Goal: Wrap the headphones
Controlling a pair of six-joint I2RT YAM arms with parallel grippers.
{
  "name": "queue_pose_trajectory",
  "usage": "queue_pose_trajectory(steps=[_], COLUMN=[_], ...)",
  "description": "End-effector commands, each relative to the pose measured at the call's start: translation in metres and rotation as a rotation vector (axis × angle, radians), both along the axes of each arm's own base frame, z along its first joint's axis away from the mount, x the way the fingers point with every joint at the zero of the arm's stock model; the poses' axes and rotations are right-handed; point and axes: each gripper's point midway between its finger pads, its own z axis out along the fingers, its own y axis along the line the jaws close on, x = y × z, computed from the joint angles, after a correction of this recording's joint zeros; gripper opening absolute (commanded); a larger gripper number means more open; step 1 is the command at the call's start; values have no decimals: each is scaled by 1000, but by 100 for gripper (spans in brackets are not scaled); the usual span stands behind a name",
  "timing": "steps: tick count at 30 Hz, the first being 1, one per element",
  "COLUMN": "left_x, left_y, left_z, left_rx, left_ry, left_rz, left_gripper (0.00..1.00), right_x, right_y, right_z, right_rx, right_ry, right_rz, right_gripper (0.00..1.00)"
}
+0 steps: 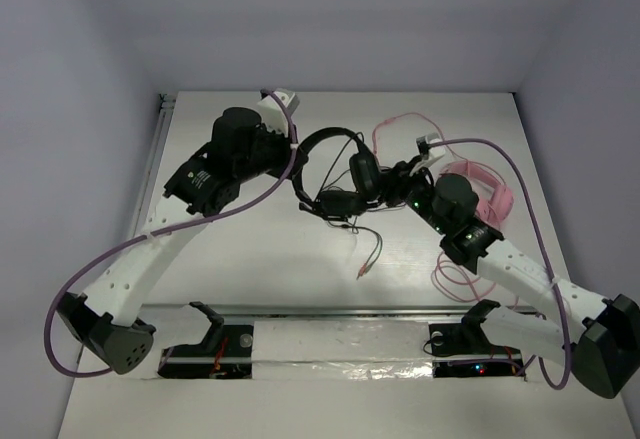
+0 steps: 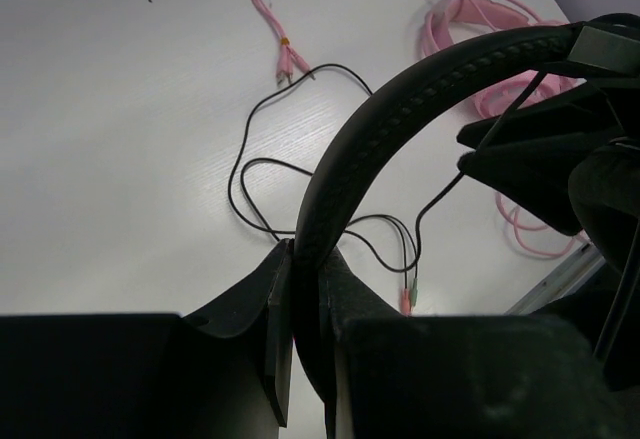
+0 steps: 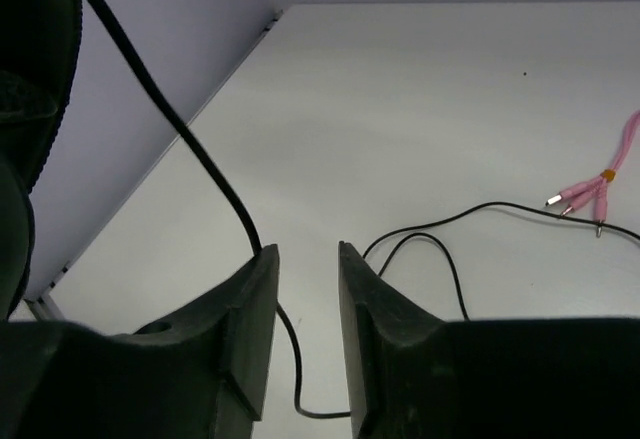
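Left gripper (image 2: 305, 279) clamping headband of headphones (image 1: 362, 171), holding them mid-table, toward 12 o'clock. Cable (image 3: 180, 134) trailing toward 6 o'clock. Right gripper (image 3: 305, 259) at 3 o'clock, jaws standing apart, cable passing between, unpinched. Advising: pinch cable, wind taut round headband, avoiding pink headphones (image 1: 485, 194).
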Motion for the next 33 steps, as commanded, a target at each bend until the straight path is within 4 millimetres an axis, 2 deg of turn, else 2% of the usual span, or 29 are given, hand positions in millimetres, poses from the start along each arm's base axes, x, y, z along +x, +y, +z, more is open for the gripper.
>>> queue_pose_trajectory(steps=[1, 3, 6, 8, 10, 14, 17, 19, 22, 23, 25, 28, 30, 32, 33], left_x=[7, 7, 9, 8, 9, 6, 6, 5, 3, 0, -4, -7, -9, -10, -11], left_y=[3, 2, 0, -2, -3, -4, -1, 1, 0, -3, -5, -4, -4, -6, -6], left_z=[44, 54, 67, 73, 76, 86, 89, 91, 97, 101, 108, 116, 120, 124, 126], left_rx=[-68, -75, -94, -105, -113, -128, -121, -122, -134, -147, -168, -175, -180, -191, -197], left_ry=[-83, -95, -113, -116, -116, -125, -126, -130, -137, -144, -155, -163, -167, -167, -168], left_rz=[40, 37, 37, 28, 25, 15, 27, 32, 24, 3, -18, -21, -26, -37, -42], left_gripper=[0, 0, 0, 0, 0, 0, 0, 0, 0, 0, 0, 0, 0, 0, 0], right_x=[-1, -5, -9, -15, -15, 1, 6, 3, 2, 3, 6, 11, 13, 15, 19], right_y=[-11, -10, -9, -1, 2, -8, -19, -21, -19, -18, -16, -18, -10, -2, 1], right_z=[31, 25, 15, 13, 10, -5, -5, -1, -9, -13, -18, -19, -16, -21, -30], right_rx=[102, 108, 110, 110, 106, 64, 34, 37, 34, 27, 18, 25, 25, 15, 2], right_ry=[-81, -74, -67, -73, -66, -44, -47, -56, -32, -24, -9, -7, -12, -6, 11], right_rz=[-45, -34, -19, 46, 55, -38, -92, -91, -81, -81, -82, -108, -76, -49, -43], right_gripper=[37, 51, 55, 58, 59, 59, 56, 54, 55, 61, 64, 64, 64, 60, 59])
